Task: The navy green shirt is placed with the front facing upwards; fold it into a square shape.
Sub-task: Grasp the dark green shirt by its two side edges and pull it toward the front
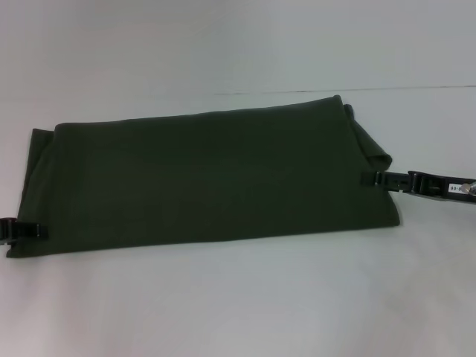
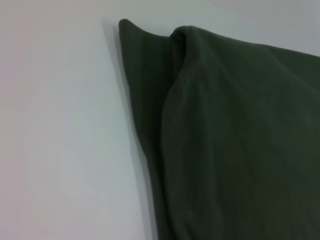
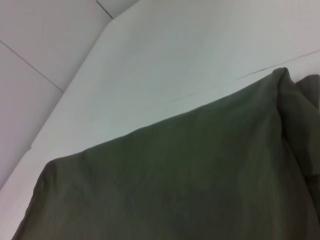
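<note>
The navy green shirt (image 1: 208, 178) lies on the white table as a long, flat band running left to right, plain side up, with no lettering or collar showing. A folded-under layer sticks out at its right end (image 1: 372, 145). My left gripper (image 1: 41, 232) sits at the shirt's left edge near the front corner, touching the cloth. My right gripper (image 1: 368, 178) meets the shirt's right edge at about mid-height. The left wrist view shows two stacked layers of the shirt (image 2: 240, 140) on the table. In the right wrist view the shirt (image 3: 190, 180) fills the lower part.
The white table (image 1: 238, 305) reaches well past the shirt at front and back. A thin seam line (image 1: 335, 91) crosses its far right part. In the right wrist view the table's edge (image 3: 75, 80) borders a tiled floor (image 3: 35, 45).
</note>
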`<state>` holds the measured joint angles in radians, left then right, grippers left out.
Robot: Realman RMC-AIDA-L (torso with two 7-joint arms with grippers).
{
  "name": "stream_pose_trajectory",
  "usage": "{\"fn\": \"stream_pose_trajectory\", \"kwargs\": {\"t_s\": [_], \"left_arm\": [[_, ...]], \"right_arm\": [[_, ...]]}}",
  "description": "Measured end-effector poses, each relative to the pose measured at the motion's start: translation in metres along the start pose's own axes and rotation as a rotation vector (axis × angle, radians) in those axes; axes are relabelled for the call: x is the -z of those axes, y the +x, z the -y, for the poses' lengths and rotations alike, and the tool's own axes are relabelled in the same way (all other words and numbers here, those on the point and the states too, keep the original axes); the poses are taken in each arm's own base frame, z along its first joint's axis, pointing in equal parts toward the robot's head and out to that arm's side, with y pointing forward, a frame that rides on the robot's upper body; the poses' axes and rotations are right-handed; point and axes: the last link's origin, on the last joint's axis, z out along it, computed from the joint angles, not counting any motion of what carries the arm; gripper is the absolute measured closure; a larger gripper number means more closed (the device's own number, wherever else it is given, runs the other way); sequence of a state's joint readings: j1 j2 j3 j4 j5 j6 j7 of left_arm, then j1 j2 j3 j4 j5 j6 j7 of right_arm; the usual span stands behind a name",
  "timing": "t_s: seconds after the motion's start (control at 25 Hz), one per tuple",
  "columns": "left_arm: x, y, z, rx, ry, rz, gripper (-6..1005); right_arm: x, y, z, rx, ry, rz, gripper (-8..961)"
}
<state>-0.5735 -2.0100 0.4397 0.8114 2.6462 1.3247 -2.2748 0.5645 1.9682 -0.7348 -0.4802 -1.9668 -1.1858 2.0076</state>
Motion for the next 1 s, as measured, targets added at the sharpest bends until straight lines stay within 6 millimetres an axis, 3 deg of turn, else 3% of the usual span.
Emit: {"fn": "stream_pose_trajectory", "kwargs": {"t_s": [0.44,0.88,1.0], "left_arm": [[-0.0027,-0.0016,0.0013,-0.042,0.046,0.040,493],[-0.0035,0.0008,-0.0002,-0.055,0.049,0.040,939],[-0.0039,0.0012,-0.0008,-0.059,0.050,0.042,969]], "right_arm": [[-0.0008,0.0006,-0.0009,0.002,-0.004,-0.005,116],[-0.0006,-0.0010,-0.0017,0.006,-0.006,-0.005,116],[0.0048,-0.0081,-0.0006,0.001,0.004,-0.020,117]]}}
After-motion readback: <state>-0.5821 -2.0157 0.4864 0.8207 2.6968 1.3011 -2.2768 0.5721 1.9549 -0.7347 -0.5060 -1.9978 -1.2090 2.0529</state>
